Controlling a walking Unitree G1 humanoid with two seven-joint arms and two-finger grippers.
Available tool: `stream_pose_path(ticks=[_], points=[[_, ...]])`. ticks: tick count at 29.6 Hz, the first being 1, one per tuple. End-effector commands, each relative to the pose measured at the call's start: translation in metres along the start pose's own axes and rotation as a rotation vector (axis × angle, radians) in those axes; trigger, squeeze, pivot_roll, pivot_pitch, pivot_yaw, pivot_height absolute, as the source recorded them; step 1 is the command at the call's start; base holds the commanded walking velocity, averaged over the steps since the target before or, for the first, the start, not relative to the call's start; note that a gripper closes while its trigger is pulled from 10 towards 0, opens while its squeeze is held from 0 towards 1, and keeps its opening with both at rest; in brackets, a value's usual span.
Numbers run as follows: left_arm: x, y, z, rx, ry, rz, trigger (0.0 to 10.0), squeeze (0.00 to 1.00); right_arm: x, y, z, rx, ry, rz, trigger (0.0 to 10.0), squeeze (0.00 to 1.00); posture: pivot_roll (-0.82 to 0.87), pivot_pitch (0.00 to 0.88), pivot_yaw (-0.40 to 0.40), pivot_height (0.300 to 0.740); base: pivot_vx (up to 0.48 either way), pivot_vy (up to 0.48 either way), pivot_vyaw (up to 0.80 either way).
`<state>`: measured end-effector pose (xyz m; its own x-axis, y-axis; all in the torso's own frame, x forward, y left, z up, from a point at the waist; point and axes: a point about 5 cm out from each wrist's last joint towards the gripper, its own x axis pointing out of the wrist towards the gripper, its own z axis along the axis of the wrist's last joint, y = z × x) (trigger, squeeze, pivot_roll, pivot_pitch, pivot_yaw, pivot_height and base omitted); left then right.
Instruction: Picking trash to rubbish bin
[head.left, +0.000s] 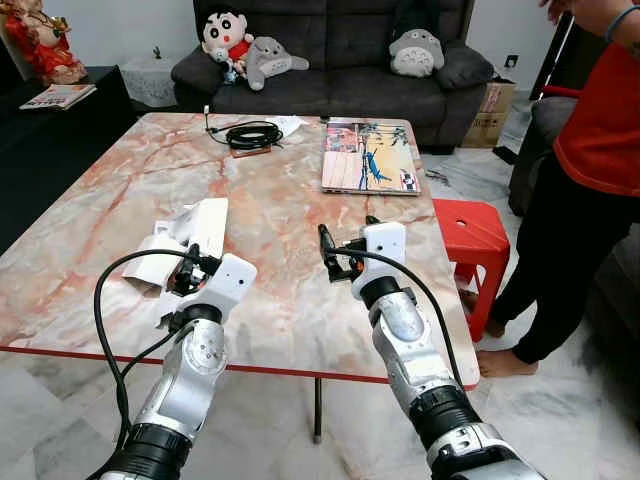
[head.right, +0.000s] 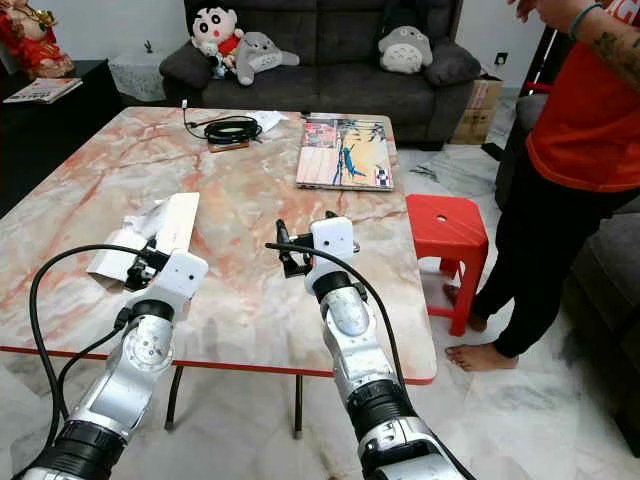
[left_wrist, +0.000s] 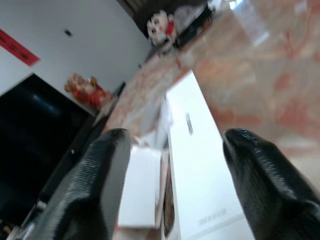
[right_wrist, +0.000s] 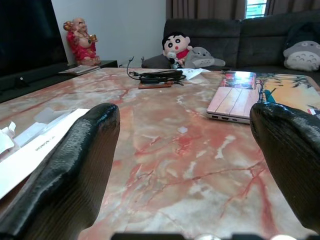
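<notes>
Your left tool (left_wrist: 170, 170) hangs spread wide over the white packaging (head.left: 190, 235) on the table (head.left: 290, 190); its wrist view reveals printed lettering. Your right tool (head.left: 328, 252) is spread too, beside the laptop (right_wrist: 260, 92).

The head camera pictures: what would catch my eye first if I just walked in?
Probably the two silver arms stretched over the pink marble table, the left gripper open just short of the torn white packaging, the right gripper open over bare marble. A person in a red shirt stands by the red stool.
</notes>
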<state>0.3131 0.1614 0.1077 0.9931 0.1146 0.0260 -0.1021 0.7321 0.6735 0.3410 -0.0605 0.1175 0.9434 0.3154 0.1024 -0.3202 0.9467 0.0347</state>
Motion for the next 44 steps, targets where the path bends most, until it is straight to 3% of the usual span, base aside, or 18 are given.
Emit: stream_pose_path(ticks=[1,5,6,7,18,30,37,44], points=[[0.0,-0.005,-0.003,0.023,0.023,-0.048,10.0,1.0,0.001,0.002,0.001,0.003,0.004,0.01,10.0,0.0,-0.01,0.0,-0.005,0.74,0.0,0.0,0.0],[-0.002,-0.015,0.004,0.037,-0.022,-0.131,10.0,1.0,0.001,0.002,0.001,0.002,0.003,0.012,10.0,0.0,-0.01,0.0,-0.006,0.74,0.0,0.0,0.0],[-0.002,-0.018,0.004,0.068,-0.021,-0.151,10.0,0.9,0.001,0.002,0.001,0.002,0.003,0.013,10.0,0.0,-0.01,0.0,-0.006,0.74,0.0,0.0,0.0],[-0.002,-0.018,0.003,0.079,-0.02,-0.154,10.0,0.0,0.001,0.002,0.001,0.002,0.002,0.014,10.0,0.0,-0.01,0.0,-0.006,0.74,0.0,0.0,0.0],[0.001,-0.013,-0.009,0.183,0.071,-0.14,10.0,0.0,0.001,0.003,0.0,0.004,0.003,0.022,10.0,0.0,0.0,0.0,-0.005,0.74,0.0,0.0,0.0],[-0.001,-0.015,-0.016,0.216,0.136,-0.162,10.0,0.0,0.001,0.004,0.0,0.006,0.002,0.027,10.0,0.0,-0.01,0.0,-0.003,0.74,0.0,0.0,0.0],[-0.001,-0.006,-0.027,0.254,0.207,-0.128,10.0,0.0,0.001,0.005,0.0,0.009,0.002,0.028,10.0,0.0,0.0,0.0,-0.001,0.74,0.0,0.0,0.0],[0.0,-0.003,-0.027,0.256,0.215,-0.11,10.0,0.0,0.001,0.006,0.0,0.011,-0.001,0.03,10.0,0.0,0.0,0.0,-0.002,0.74,0.0,0.0,0.0]])
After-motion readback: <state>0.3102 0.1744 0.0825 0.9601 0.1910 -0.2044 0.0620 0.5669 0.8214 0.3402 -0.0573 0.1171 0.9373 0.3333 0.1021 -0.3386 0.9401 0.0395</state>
